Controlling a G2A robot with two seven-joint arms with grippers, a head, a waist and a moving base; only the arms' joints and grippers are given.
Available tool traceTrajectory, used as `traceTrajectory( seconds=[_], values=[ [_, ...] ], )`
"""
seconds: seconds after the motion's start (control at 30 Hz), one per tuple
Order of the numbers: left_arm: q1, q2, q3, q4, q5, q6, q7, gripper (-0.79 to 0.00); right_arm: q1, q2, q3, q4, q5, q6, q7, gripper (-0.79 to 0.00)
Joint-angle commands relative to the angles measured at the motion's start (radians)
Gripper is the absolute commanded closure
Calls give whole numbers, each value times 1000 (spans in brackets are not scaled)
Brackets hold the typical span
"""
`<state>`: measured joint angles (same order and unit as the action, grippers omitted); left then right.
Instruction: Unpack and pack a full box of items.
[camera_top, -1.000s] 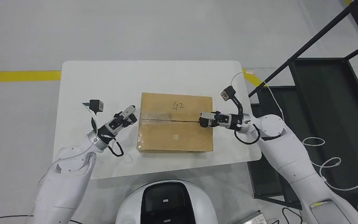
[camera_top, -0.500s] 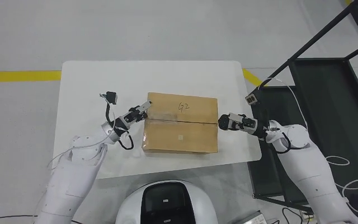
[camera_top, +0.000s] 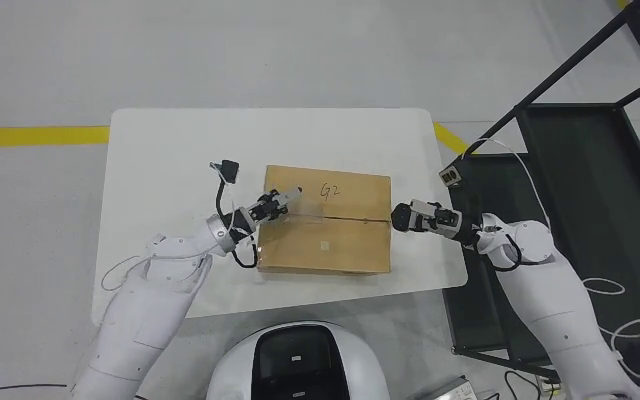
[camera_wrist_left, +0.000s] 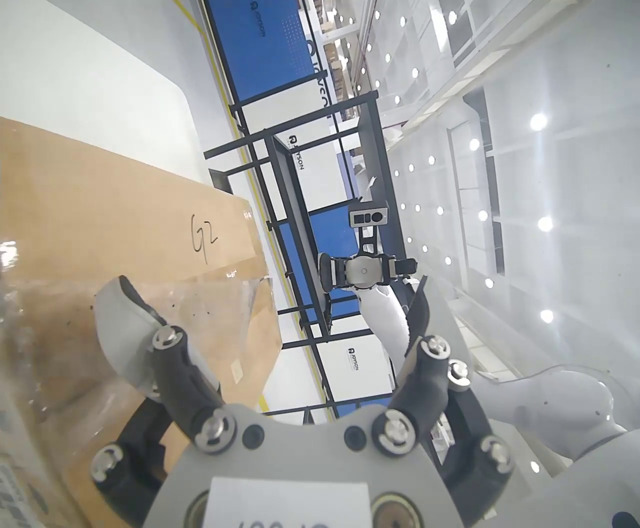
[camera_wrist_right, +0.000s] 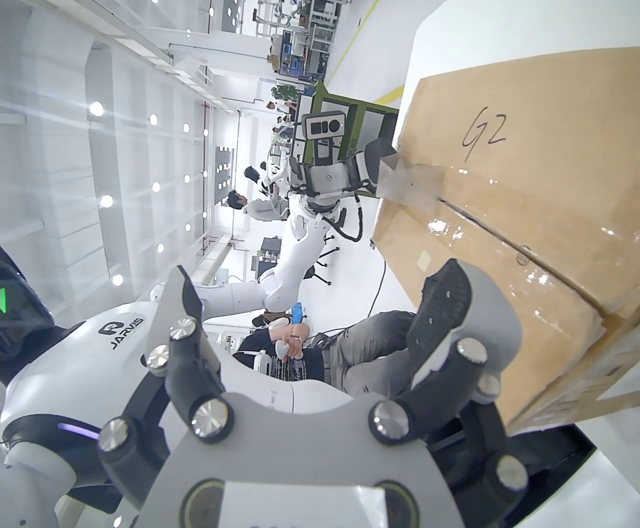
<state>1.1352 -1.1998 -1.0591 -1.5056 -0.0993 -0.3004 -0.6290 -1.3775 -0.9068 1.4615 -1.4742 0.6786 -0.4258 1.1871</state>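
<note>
Advancing onto box (camera_top: 325, 235), left jaws, right jaws withdrawn

One cardboard box (camera_top: 325, 240), one table (camera_top: 170, 160), one black rack (camera_top: 580, 150), and two grippers: left gripper (camera_top: 287, 195), right gripper (camera_top: 398, 216).

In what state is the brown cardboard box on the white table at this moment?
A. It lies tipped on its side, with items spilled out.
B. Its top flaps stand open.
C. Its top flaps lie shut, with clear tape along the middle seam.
C: in the top view the brown cardboard box sits flat with both top flaps down and meeting at the middle, and the clear tape runs along that seam.
</note>
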Motion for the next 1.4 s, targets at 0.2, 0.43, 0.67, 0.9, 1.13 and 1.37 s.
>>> traceTrajectory(
  seconds=[0.2,0.43,0.67,0.9,1.13,1.37],
  values=[
    [-131,-55,175,88,-18,36,12,-785,-45,3,44,-7,3,-12,-19,-785],
    [-230,-115,303,218,-43,35,50,-785,-88,5,89,-28,2,-19,-44,-785],
    [-285,-155,353,316,-52,15,77,-785,-159,9,174,-46,60,-53,-52,-785],
    [-296,-173,363,334,-85,-29,23,-785,-246,9,283,-12,214,-109,18,-785],
    [-309,-184,358,366,-121,-43,-30,-785,-260,3,299,-11,242,-113,34,-785],
    [-284,-167,279,347,-156,-111,-62,-785,-202,-5,249,-3,212,-82,43,-785]
  ],
)
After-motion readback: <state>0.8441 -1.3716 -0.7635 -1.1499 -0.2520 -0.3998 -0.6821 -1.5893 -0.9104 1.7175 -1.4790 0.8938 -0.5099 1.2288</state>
